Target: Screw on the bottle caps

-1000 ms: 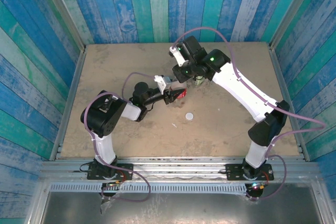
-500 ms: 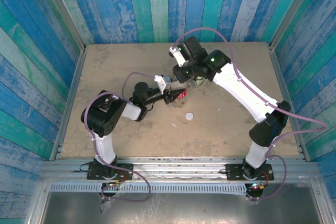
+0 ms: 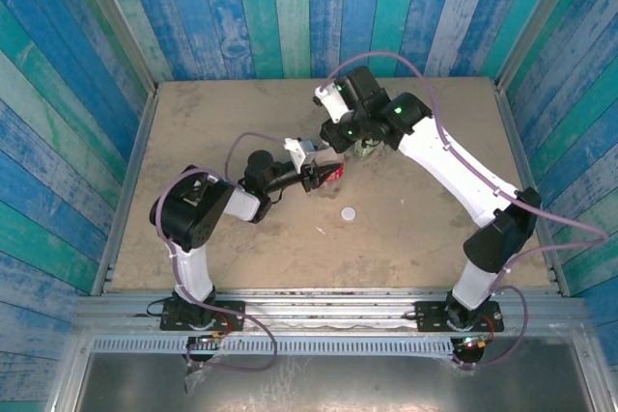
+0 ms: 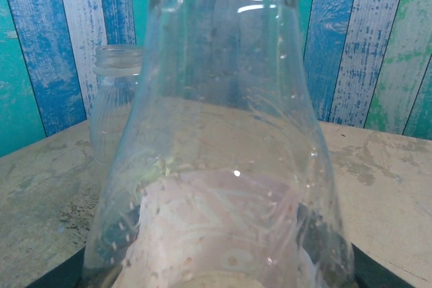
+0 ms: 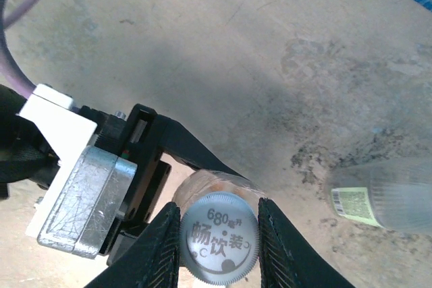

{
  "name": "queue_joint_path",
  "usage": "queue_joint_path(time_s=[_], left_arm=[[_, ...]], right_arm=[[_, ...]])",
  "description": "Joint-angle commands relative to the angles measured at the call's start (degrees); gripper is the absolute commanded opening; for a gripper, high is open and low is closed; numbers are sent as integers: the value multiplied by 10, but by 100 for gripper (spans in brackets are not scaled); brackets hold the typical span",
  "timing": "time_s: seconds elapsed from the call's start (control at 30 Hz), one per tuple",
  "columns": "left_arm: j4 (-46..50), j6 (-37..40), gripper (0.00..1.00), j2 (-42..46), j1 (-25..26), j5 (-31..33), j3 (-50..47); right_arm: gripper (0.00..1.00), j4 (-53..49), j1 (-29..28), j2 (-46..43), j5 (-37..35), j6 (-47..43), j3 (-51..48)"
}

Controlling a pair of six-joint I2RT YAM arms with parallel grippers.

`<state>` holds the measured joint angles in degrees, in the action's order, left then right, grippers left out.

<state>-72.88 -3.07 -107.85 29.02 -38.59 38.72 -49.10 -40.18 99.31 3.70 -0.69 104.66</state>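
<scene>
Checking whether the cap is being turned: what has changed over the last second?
The right arm shifted slightly rightward, with the right pincer shut on the cap atop the bottle. The left pincer gripping that bottle, the other bottle and the loose cap on the table look unchanged.

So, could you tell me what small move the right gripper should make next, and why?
Probably twist the right gripper clockwise: it is shut on the round white plastic cap, which sits over the neck of the clear red-labelled plastic bottle gripped by the left gripper.
</scene>
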Motion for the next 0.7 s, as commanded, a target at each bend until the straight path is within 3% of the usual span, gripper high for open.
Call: queue_joint_path(time_s=[0.0,0.2,0.37,0.67], left_arm=[[56,-17,52,-38,12,-37,1],[70,-11,52,-34,12,-43,3],[94,0,51,-22,12,-43,1],[99,-9,51,-23,12,-44,4]], right_arm=[[24,-15,8,11,119,34,-30],[25,-26,13,-3,117,-46,-52],[26,-56,12,14,73,-87,-44],[27,-29,9,10,36,-89,-73]])
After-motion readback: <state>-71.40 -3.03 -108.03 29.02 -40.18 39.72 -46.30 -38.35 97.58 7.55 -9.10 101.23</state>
